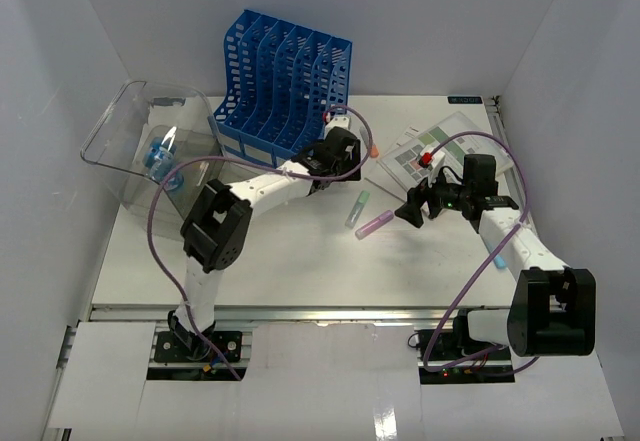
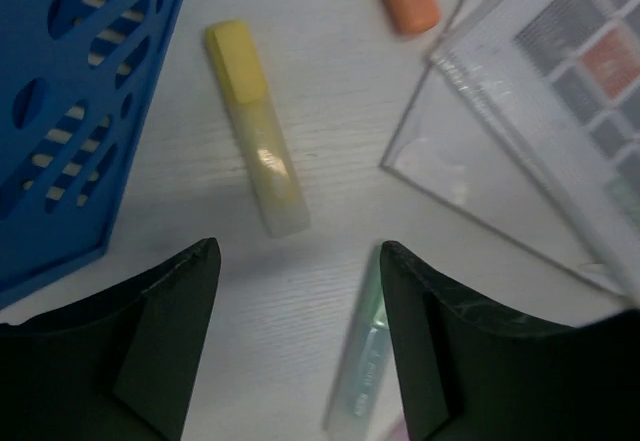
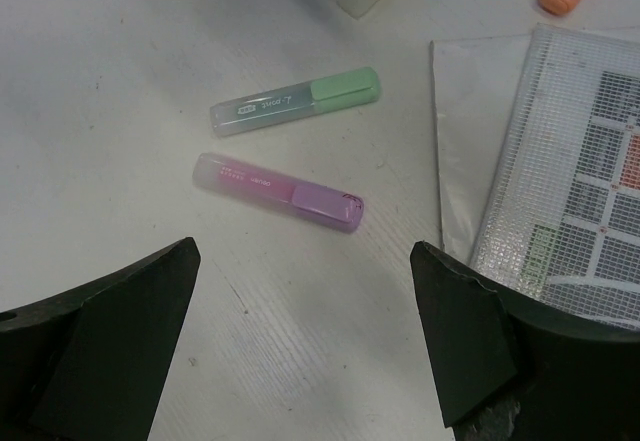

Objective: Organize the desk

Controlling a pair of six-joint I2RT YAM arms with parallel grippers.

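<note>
The desk (image 1: 300, 261) spreads white beneath both your arms, with a blue file rack (image 1: 285, 81) and a clear bin (image 1: 150, 141) at its far left. Your left tool (image 2: 298, 251) is released, jaws apart with nothing between them, beside the rack; a yellow highlighter (image 2: 255, 126) lies just ahead of it. Your right tool (image 3: 305, 251) is also released, above a purple highlighter (image 3: 280, 193) and a green highlighter (image 3: 295, 102) lying side by side, with a mesh pouch (image 3: 570, 191) nearby.
</note>
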